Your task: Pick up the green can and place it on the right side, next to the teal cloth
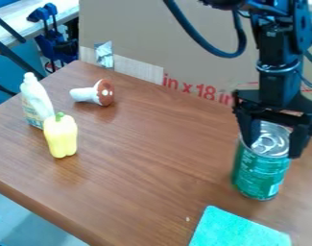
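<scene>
A black two-finger gripper (pixel 273 150), fingers spread wide, straddles the top of an upright green metal can (pixel 259 174) at right on a brown wooden table (pixel 151 163). Grasping appears to be in hand; the next move calls for even, centred pressure.

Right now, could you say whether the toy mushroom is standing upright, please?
No, the toy mushroom lies on its side on the wooden table.
</scene>
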Motion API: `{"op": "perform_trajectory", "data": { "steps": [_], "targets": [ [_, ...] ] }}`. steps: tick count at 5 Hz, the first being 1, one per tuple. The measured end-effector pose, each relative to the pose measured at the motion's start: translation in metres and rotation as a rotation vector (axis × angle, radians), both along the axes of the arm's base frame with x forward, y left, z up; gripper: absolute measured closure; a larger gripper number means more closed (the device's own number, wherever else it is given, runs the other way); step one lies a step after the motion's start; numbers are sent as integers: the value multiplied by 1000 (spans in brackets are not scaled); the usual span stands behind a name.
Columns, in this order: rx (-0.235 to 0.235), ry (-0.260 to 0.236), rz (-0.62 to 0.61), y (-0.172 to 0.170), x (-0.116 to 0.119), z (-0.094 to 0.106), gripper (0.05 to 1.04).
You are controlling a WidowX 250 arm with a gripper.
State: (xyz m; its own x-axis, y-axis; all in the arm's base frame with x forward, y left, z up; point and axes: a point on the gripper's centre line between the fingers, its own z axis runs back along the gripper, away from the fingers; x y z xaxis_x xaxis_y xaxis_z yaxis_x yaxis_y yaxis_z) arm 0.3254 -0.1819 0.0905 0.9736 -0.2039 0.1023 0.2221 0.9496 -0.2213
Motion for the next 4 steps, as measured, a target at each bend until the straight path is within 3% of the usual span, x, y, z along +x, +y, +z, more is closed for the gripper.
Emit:
{"op": "perform_trajectory", "data": {
  "steps": [1, 2, 3, 4],
  "targets": [
    [-23, -19, -27, -16, -4, 1, 81],
    [-33, 3, -72, -34, -11, -1, 82],
    [4, 4, -91, -37, -23, 2, 82],
    [101, -4, -18, -22, -59, 12, 82]
  ]
}}
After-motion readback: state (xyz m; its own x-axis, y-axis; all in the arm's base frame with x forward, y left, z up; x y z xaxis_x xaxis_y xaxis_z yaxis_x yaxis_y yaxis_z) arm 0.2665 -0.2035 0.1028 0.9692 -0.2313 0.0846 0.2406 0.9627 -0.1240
